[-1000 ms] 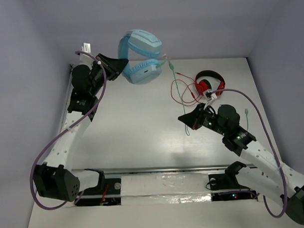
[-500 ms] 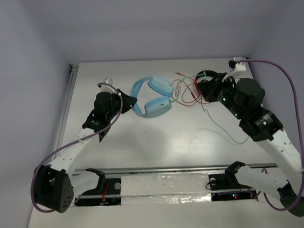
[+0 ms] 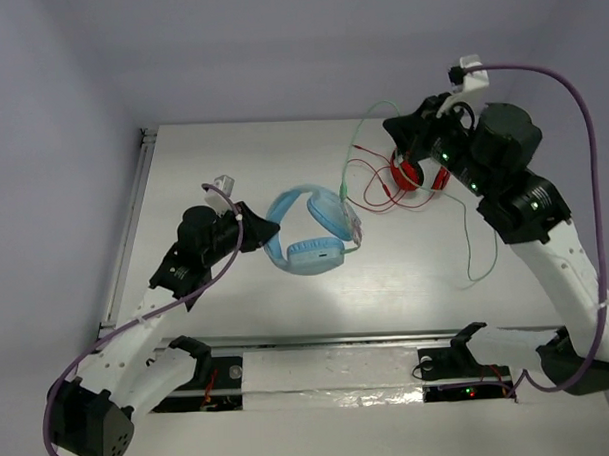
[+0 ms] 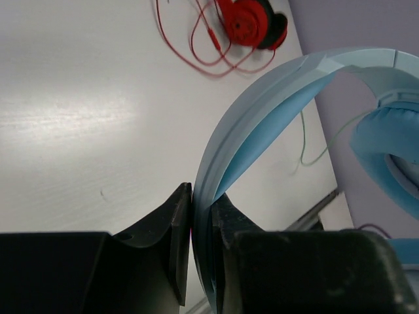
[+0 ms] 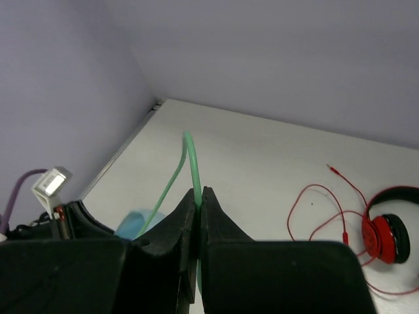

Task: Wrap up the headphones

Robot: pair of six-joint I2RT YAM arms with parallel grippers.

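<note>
**Band clamped, cable pinched and drawn up**

The headphones (image 3: pixel 315 256) sit left of centre over the surface (image 3: pixel 238 320). The top view does not show whether they rest on it or hang just above it. The left jaws are closed narrow on the headband (image 4: pixel 262 111), gripping the thin edge of the band near its crown. The right jaws, raised at the far right, are shut tight on the green cable (image 5: pixel 192 154).

The long axis runs roughly left to right. The crown of the band points left into the left jaws, and the two padded cups lie toward the right, one nearer and one farther. The cable leaves the cups on their right side and climbs to the right jaws. A loose tail then drops away toward the near right.

The set looks light. The band is probably stiff but springy plastic, so the edge grip should be secure but could twist under side load. The cups are soft and would squash if gripped, so the band is the better place to hold. The cable is thin, limp and slick, and could slide through a pinch or snag. It also passes just beside the red headphones (image 3: pixel 411 172) and their tangled red cable (image 3: pixel 368 181), so a winding sweep could catch them.
</note>
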